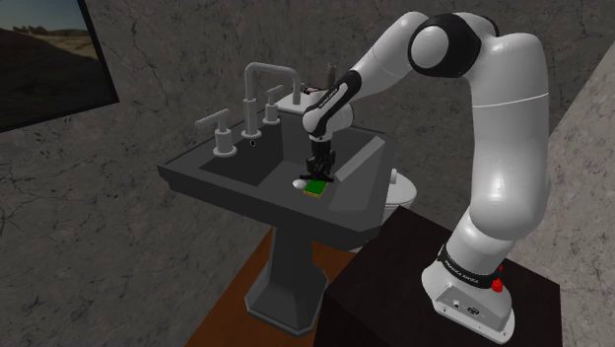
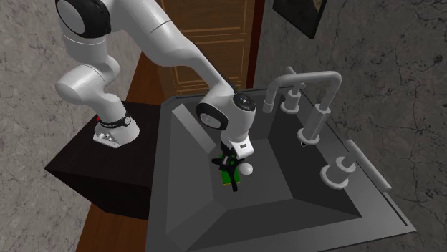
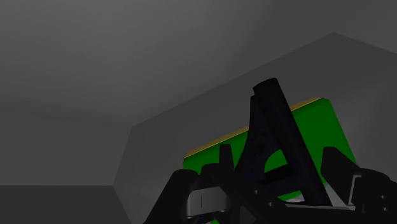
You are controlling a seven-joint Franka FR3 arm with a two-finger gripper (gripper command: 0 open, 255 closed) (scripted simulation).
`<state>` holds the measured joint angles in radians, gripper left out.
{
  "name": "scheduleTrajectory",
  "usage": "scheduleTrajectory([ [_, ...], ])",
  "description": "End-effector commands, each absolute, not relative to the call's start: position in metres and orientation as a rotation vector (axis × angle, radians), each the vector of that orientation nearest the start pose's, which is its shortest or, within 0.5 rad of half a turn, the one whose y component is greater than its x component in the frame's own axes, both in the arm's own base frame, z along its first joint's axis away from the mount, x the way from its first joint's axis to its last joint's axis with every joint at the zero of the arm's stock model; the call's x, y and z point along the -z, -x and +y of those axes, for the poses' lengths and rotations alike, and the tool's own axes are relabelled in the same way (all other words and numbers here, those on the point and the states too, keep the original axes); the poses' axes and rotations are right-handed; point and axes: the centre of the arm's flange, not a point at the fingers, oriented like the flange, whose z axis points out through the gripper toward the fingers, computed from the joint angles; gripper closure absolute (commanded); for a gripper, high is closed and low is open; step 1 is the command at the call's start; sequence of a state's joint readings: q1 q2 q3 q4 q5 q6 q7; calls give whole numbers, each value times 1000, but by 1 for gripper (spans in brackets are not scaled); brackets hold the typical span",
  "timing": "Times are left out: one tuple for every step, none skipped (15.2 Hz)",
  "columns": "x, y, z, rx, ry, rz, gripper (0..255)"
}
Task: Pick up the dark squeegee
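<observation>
Sink point(image 1: 197, 179) of dark grey on a pedestal stands against a mottled grey wall, with a tall square-bent tap point(image 1: 266, 77) and separate handles along its back rim. From where I stand, the white arm bends over from its dark box stand point(image 1: 394, 281) and reaches down into the basin.

Three things lie together in the basin, on its flat floor toward the side nearest the stand. There is a green sponge point(image 1: 315, 188) with a yellow edge, a small white egg-shaped thing point(image 1: 299, 183) touching the sponge, and the squeegee point(image 3: 273, 127).

The squeegee is black and shaped like a narrow letter A. In the wrist view it stands up between the two black fingers, with the green sponge point(image 3: 321, 124) right behind it. The end effector point(image 3: 278, 159) has its fingers set against either flank of the squeegee's wider end, so it looks to be clasping the squeegee.

In the second exterior view the end effector point(image 2: 229, 161) points straight down over the sponge point(image 2: 227, 177). Black ends of the squeegee point(image 2: 235, 187) stick out below it, and the white thing point(image 2: 246, 170) is just beside it. The sink's point(image 2: 166, 207) tap point(image 2: 301, 79) rises well apart, at the far rim. A wood-panelled door point(image 2: 215, 36) stands behind the arm.
</observation>
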<state>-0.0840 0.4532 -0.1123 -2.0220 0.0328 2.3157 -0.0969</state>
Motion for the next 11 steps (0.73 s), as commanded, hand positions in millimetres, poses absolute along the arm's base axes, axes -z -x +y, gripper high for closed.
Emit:
scheduleTrajectory([
  [-224,-573,-111,-249,3131,182,255],
  [-229,-573,-111,-249,3131,182,255],
  [-235,-573,-111,-249,3131,182,255],
  [-240,-573,-111,-249,3131,182,255],
  [-245,-573,-111,-249,3131,182,255],
  [-251,-573,-111,-249,3131,182,255],
  [-256,-573,-111,-249,3131,182,255],
  [-261,-573,-111,-249,3131,182,255],
  [-266,-573,-111,-249,3131,182,255],
  [-267,-573,-111,-249,3131,182,255],
  [-267,-573,-111,-249,3131,182,255],
])
